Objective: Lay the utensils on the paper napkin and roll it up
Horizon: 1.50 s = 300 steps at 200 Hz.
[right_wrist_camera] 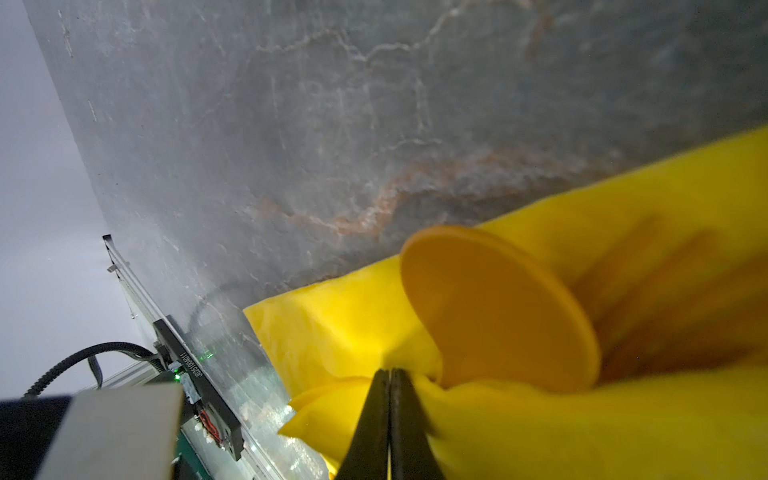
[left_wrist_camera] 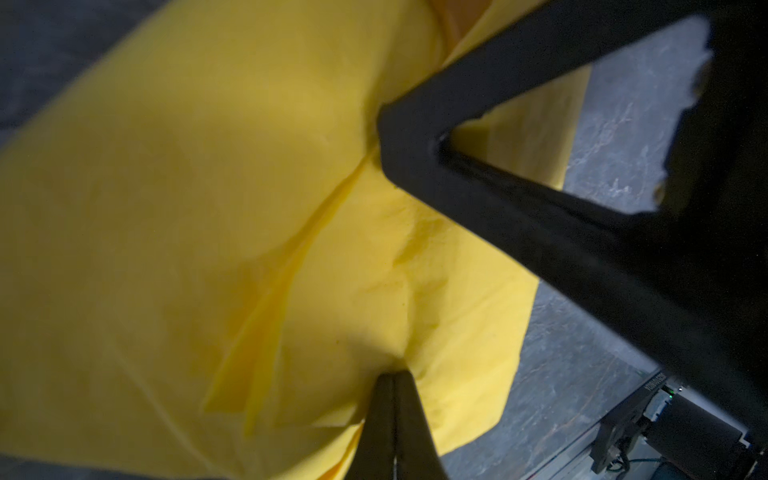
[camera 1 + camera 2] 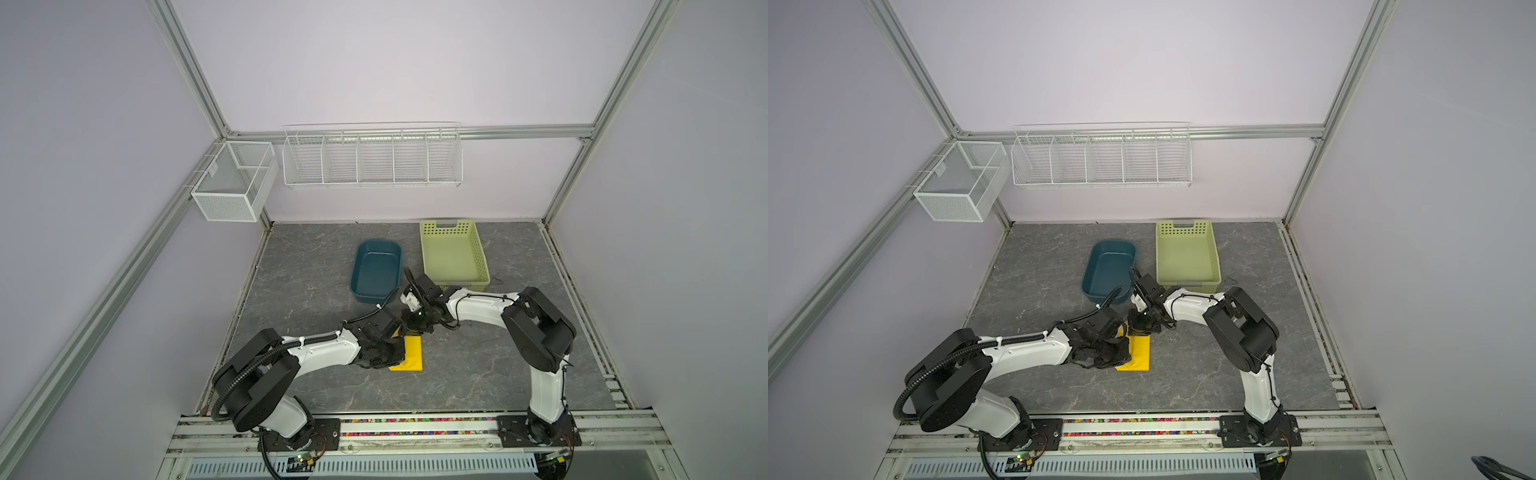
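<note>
The yellow paper napkin (image 3: pixel 411 353) (image 3: pixel 1138 353) lies folded over on the grey table (image 3: pixel 478 365) between both arms. In the left wrist view my left gripper (image 2: pixel 394 374) is shut, pinching a bunched fold of the paper napkin (image 2: pixel 249 208). My right gripper (image 1: pixel 390 370) is shut too, pinching the paper napkin (image 1: pixel 340 328) at its far end. The utensils sit inside the fold: the orange spoon bowl (image 1: pixel 490 307) sticks out, and blurred orange shapes (image 1: pixel 665 299) lie behind it. In both top views the left gripper (image 3: pixel 400 353) and right gripper (image 3: pixel 415 330) meet over the napkin.
A dark blue tub (image 3: pixel 376 270) stands just behind the grippers, and a pale green perforated basket (image 3: pixel 453 255) is at the back right. A white wire rack (image 3: pixel 372 156) and a mesh box (image 3: pixel 235 180) hang on the walls.
</note>
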Each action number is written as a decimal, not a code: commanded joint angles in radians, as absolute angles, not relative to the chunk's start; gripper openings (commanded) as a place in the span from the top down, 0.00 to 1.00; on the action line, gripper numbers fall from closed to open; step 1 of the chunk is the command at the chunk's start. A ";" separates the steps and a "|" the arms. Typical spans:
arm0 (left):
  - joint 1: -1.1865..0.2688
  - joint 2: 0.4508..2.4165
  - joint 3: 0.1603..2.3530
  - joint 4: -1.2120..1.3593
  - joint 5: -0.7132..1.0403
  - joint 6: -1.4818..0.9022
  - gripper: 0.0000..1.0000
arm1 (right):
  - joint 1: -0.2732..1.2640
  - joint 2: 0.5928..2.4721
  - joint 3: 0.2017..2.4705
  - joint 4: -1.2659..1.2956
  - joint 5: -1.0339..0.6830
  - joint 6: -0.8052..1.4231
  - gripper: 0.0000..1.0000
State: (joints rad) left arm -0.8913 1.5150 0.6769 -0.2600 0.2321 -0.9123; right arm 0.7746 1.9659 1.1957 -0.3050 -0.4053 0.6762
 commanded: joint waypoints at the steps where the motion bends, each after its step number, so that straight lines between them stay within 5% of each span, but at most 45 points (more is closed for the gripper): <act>1: -0.896 1.556 0.652 -0.323 0.191 -0.920 1.00 | 0.795 1.919 1.206 -0.380 -0.394 0.650 0.92; 153: -0.895 1.540 0.649 -0.331 0.182 -0.923 1.00 | 0.821 1.977 1.206 -0.458 -0.267 0.608 0.93; 300: -0.896 1.549 0.649 -0.325 0.180 -0.928 1.00 | 0.791 1.939 1.236 -0.398 -0.404 0.643 0.92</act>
